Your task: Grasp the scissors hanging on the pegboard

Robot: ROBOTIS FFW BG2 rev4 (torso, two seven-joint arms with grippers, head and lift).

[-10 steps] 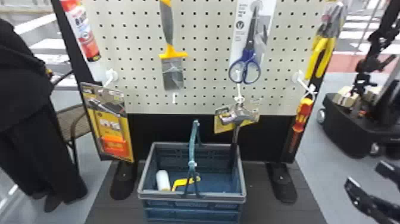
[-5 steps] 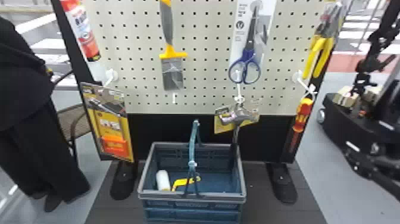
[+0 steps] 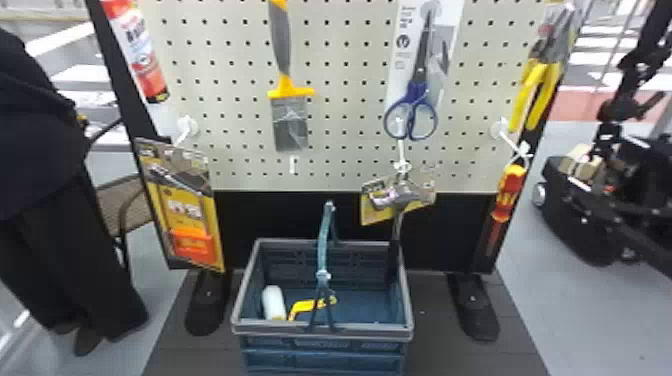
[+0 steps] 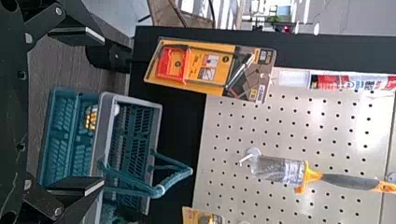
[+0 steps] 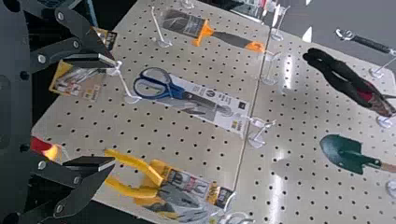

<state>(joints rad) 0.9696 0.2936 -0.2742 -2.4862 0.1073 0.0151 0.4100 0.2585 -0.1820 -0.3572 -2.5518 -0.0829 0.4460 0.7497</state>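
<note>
The scissors (image 3: pixel 410 116), blue-handled on a white card, hang handles-down on the upper right of the pegboard (image 3: pixel 345 60). The right wrist view has the scissors (image 5: pixel 161 86) a little beyond my right gripper (image 5: pixel 100 112), which is open and holds nothing. One finger (image 5: pixel 86 58) lies near the handle loops without touching them. My right arm (image 3: pixel 645 242) comes in at the head view's right edge, right of the board and below scissors height. My left gripper (image 4: pixel 88 109) is open and holds nothing, outside the head view.
A grey-and-yellow paintbrush (image 3: pixel 287 100), yellow pliers (image 3: pixel 537 85), a red screwdriver (image 3: pixel 507 192) and carded tools (image 3: pixel 182 210) also hang on the board. A blue basket (image 3: pixel 320 325) stands on the dark platform below it. A person in black (image 3: pixel 40 200) is at the left, dark equipment (image 3: pixel 600 175) at the right.
My right arm has risen from the head view's lower right corner to about mid-height along the right edge. The scissors and the other tools have not moved.
</note>
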